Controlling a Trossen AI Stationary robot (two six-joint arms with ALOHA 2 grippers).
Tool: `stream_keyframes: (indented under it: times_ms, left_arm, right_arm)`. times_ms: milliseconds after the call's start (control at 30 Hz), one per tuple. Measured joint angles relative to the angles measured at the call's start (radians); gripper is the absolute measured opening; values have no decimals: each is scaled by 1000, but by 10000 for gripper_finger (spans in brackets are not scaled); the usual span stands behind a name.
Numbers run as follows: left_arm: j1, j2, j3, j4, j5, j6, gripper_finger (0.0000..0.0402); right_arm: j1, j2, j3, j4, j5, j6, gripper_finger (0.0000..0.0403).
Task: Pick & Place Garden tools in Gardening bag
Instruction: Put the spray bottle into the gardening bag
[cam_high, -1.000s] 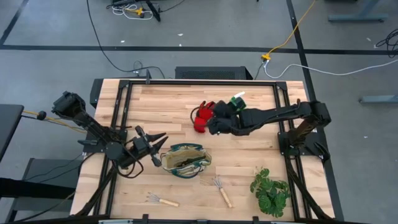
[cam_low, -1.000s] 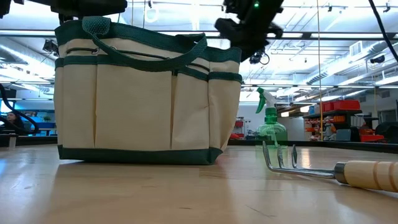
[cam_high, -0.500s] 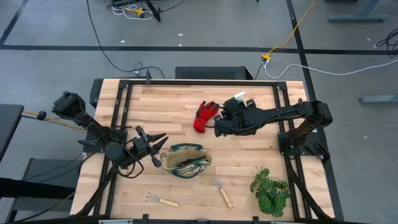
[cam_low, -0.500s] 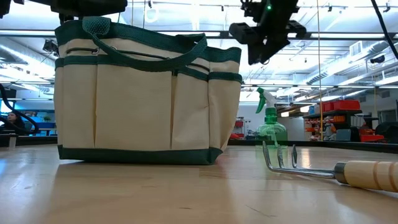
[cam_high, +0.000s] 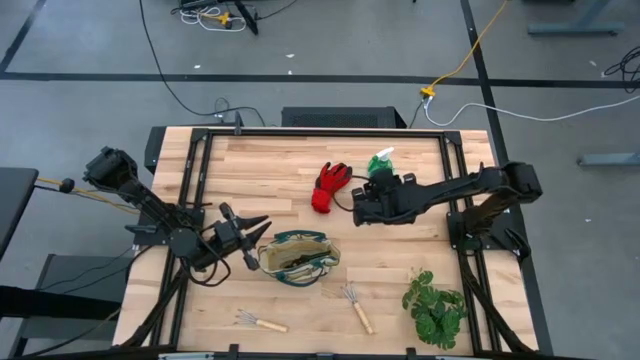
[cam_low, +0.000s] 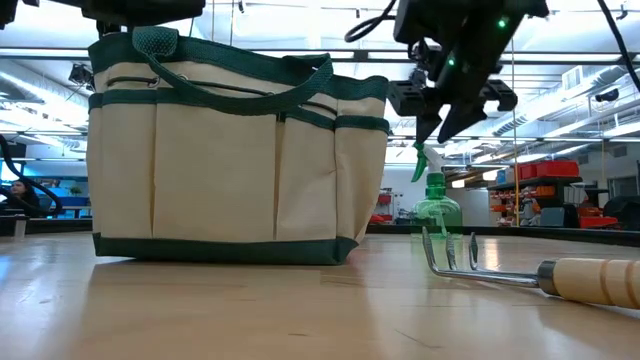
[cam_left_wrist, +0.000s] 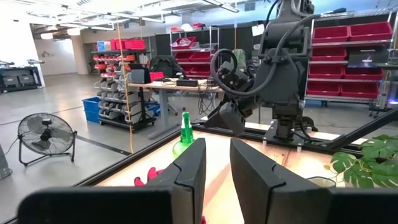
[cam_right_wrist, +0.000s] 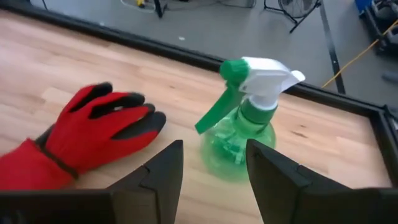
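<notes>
Spray bottle (cam_right_wrist: 241, 130) upright, nozzle toward red glove (cam_right_wrist: 84, 136).

A small soft cream canvas tote with dark green trim (cam_high: 299, 257) sat near the table's front, left of centre. Behind it and to the right lay a red glove (cam_high: 329, 186), with a small green spray bottle with a white nozzle (cam_high: 381, 163) standing just right of the glove. Two small wooden-handled metal rakes (cam_high: 357, 308) (cam_high: 260, 321) lay in front of the tote. A leafy green plant (cam_high: 432, 305) sat at the front right.
</notes>
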Motion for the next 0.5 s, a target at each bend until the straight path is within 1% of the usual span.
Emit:
stream_keyframes:
  times_ms: [167, 267, 333, 433, 500]
  left_arm:
    - [0, 0, 0, -1, 5, 1, 80]
    - [0, 0, 0, -1, 5, 1, 80]
    - [0, 0, 0, -1, 6, 2, 80]
    - [0, 0, 0, -1, 9, 3, 80]
    - [0, 0, 0, -1, 9, 3, 80]
  right_arm:
    - [-25, -93, -112, 158, 10, -42, 178]
    - [-41, -146, -198, 343, -7, -134, 178]
    - [-59, -170, -258, 497, -39, -214, 178]
    - [-97, -182, -340, 697, -84, -315, 178]
    - [-127, -182, -373, 779, -109, -351, 178]
